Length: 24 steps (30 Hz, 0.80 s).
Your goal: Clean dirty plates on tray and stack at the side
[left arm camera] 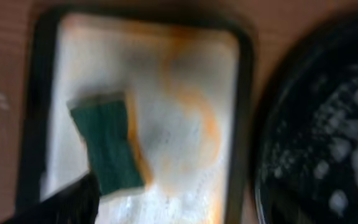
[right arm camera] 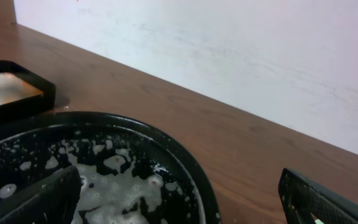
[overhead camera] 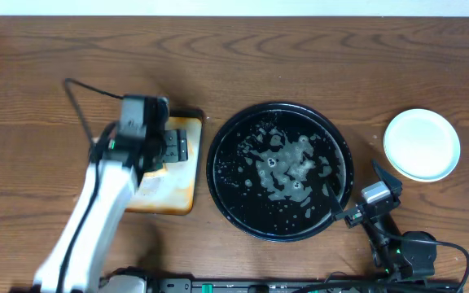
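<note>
The tray (overhead camera: 226, 203) is round and glossy black with a raised rim, and it lies flat near the middle of the table. White suds pool across its floor, thickest at the centre, with loose flecks scattered out toward the rim. The plates (overhead camera: 422, 144) sit off the tray to its right, near it but apart, in 1 neat pile. The top plate is pale, round, face up and looks clean. How many lie beneath cannot be told.

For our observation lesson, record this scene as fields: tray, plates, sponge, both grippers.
black tray: table centre, foamy, no plate on it
plates: pale stack right of the tray
green sponge: on the orange-stained cream tray
left gripper: open, above the cream tray
right gripper: open, at the black tray's right rim
</note>
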Each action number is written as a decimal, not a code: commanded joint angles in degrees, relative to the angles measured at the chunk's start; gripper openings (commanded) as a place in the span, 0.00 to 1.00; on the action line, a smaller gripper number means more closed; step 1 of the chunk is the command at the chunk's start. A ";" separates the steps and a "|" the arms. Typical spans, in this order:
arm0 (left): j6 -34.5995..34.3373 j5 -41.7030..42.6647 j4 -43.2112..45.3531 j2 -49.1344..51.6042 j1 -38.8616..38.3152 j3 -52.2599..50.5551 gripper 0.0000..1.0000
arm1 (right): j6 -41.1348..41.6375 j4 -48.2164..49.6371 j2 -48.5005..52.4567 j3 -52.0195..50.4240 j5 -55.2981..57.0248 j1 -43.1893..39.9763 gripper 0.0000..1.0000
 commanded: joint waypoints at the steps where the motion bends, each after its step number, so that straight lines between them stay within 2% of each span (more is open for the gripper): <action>1: 1.81 -2.08 8.96 -11.26 0.11 -8.13 0.83 | -0.57 0.09 -0.35 -0.26 0.02 -0.46 0.99; 5: 3.48 -2.54 18.12 -23.96 0.11 -15.76 0.83 | -0.57 0.09 -0.35 -0.26 0.00 -0.46 0.99; 10: 3.43 -7.74 24.04 -38.27 0.17 -22.38 0.83 | -0.57 0.09 -0.35 -0.26 0.00 -0.46 0.99; 24: 3.43 -8.57 26.58 -63.19 7.28 -36.06 0.83 | -0.57 0.09 -0.35 -0.26 0.00 -0.46 0.99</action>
